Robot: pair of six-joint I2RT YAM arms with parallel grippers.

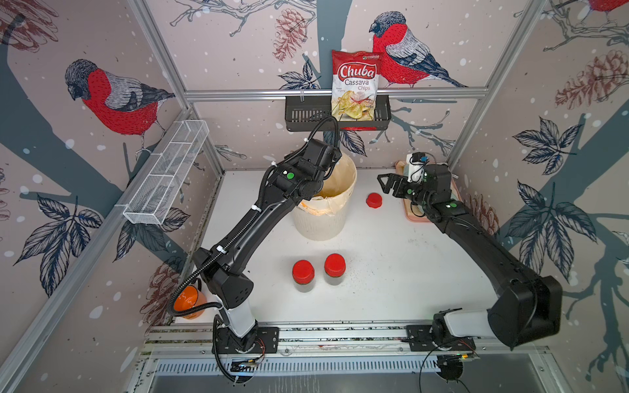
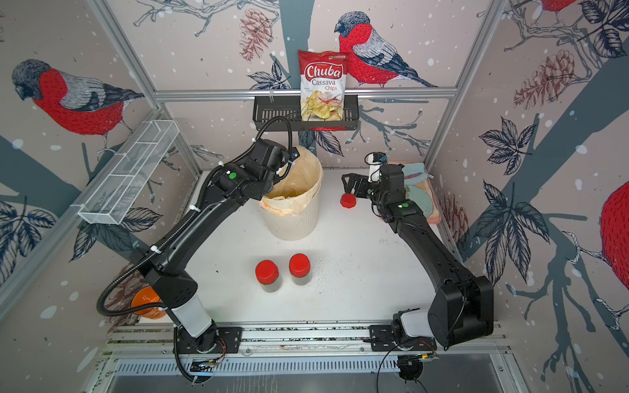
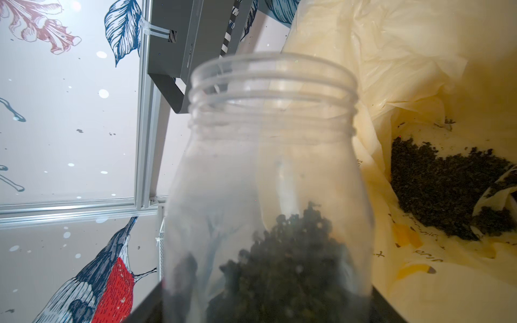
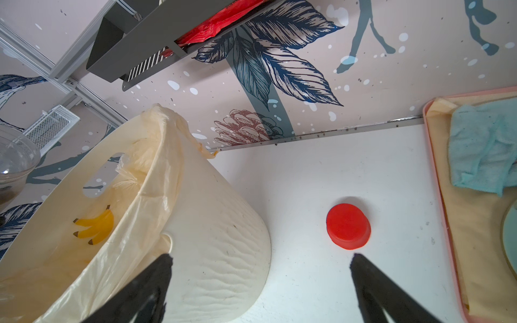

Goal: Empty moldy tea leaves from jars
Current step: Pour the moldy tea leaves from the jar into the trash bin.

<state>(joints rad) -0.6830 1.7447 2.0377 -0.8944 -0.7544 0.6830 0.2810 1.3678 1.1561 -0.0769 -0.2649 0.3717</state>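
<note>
Closest to the lens in the left wrist view, the open jar (image 3: 268, 167) is sitting clamped in the left gripper (image 3: 268, 304), whose dark fingers are pressing on its lower walls. The tea leaves (image 3: 282, 260) are lying heaped at the gripped end of the jar, and its bare threaded mouth is facing away beside the yellowish liner (image 3: 391, 70). Going by size, the white table (image 1: 391, 265) is bearing the rest. The ribbed bin (image 1: 320, 221) is standing upright toward the back wall, under the left wrist, and a loose heap (image 3: 439, 190) of dark leaf bits is lying inside its liner. The pink tray (image 4: 432, 167) is lying at the table's right edge, holding a crumpled blue cloth (image 4: 481, 148). The right gripper (image 4: 261, 257) is hanging released, its jaws spread wide and grasping nothing, over bare table between bin and tray. Two closed jars (image 1: 303, 275) (image 1: 335, 268) are standing upright side by side, close together near the front of the table and well apart from the bin, with pale grey walls showing below their lids. Smallest, the red lid (image 4: 348, 226) is lying alone on the table, just off the right gripper's fingertips.
</note>
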